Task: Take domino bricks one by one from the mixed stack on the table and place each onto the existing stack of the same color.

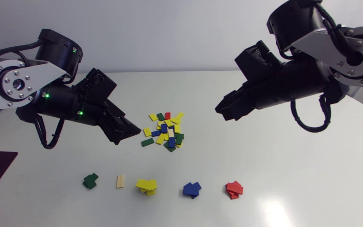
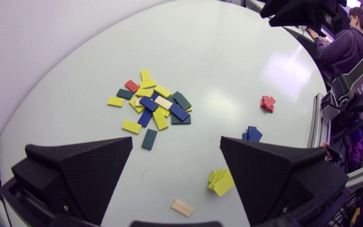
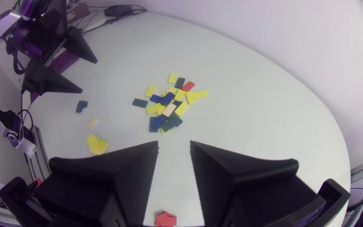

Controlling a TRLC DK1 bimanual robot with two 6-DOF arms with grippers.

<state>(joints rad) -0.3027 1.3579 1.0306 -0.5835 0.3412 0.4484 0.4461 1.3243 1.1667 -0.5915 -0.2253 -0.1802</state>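
pincer (image 3: 174, 143) spread, mixed brick pile (image 3: 169, 109) ahead

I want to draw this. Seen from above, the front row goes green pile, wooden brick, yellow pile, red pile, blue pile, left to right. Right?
Not quite. The last two are swapped: the blue pile follows the yellow pile, and the red pile is last. The head view shows it.

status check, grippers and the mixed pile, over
Left gripper open, empty; right gripper open, empty. Mixed pile on table between them. Nothing in the way.
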